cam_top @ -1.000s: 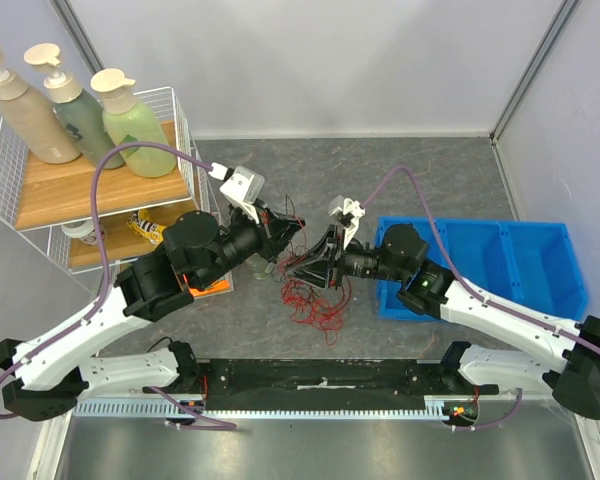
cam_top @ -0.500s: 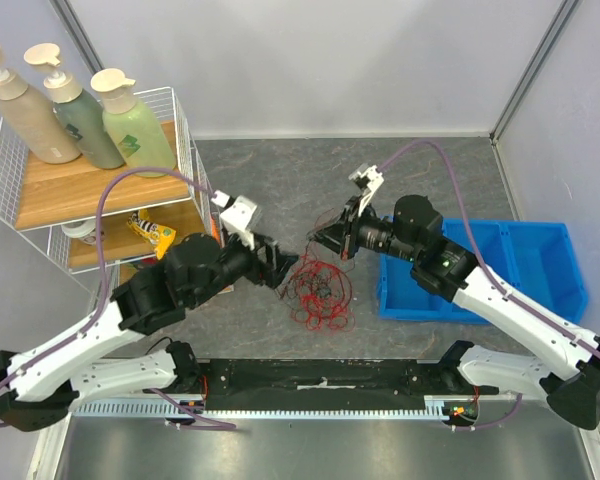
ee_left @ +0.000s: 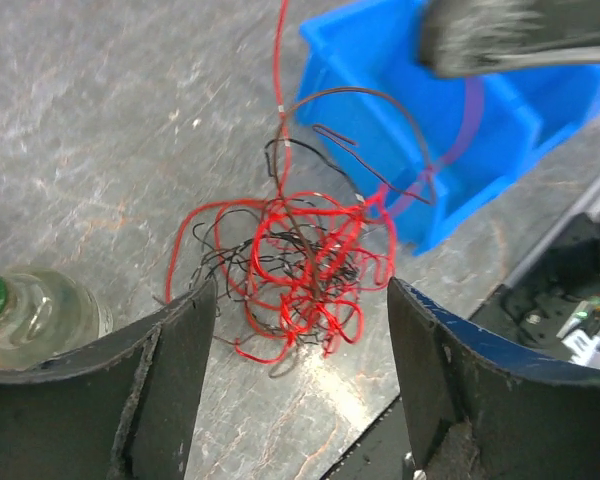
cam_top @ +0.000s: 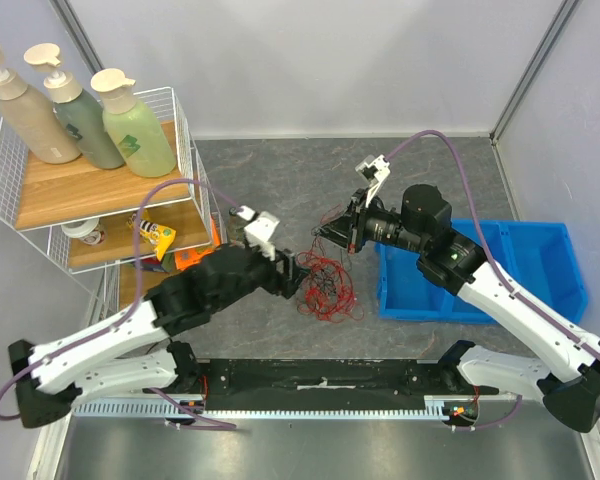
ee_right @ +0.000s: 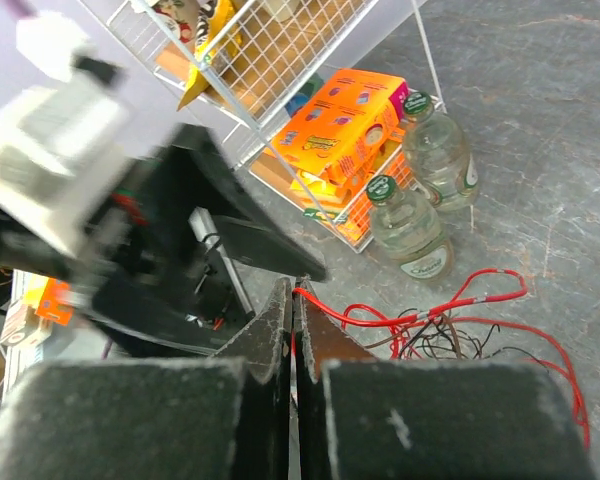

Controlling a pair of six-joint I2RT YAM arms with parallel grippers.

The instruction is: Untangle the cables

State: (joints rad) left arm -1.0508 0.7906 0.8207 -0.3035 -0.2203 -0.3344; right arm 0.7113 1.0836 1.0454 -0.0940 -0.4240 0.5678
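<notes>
The cables [cam_top: 326, 286] lie as a loose heap of red and black loops on the grey table [cam_top: 280, 180], near its middle and a little toward 6 o'clock. One red strand [ee_left: 280, 70] rises out of the heap toward 12 o'clock. It is pinched in the jaws of the right arm [cam_top: 510, 310], which are closed on it and held above the heap, probably to draw that one wire up and clear of the rest. The jaws of the left arm [cam_top: 100, 345] stand open at the heap's 9 o'clock. In the left wrist view they flank the tangle without touching it, seemingly placed to pin the bulk down while the strand is pulled. The black wires are still threaded through the red loops, so I judge the untangling to be at an early stage. A sharp pull might lift the whole knot. At 3 o'clock, just beside the heap, sits a blue bin [cam_top: 540, 255]. At 10 o'clock stands a wire rack [cam_top: 180, 130], with glass bottles [ee_right: 412, 228] and an orange box [ee_right: 345, 135] at its foot.
</notes>
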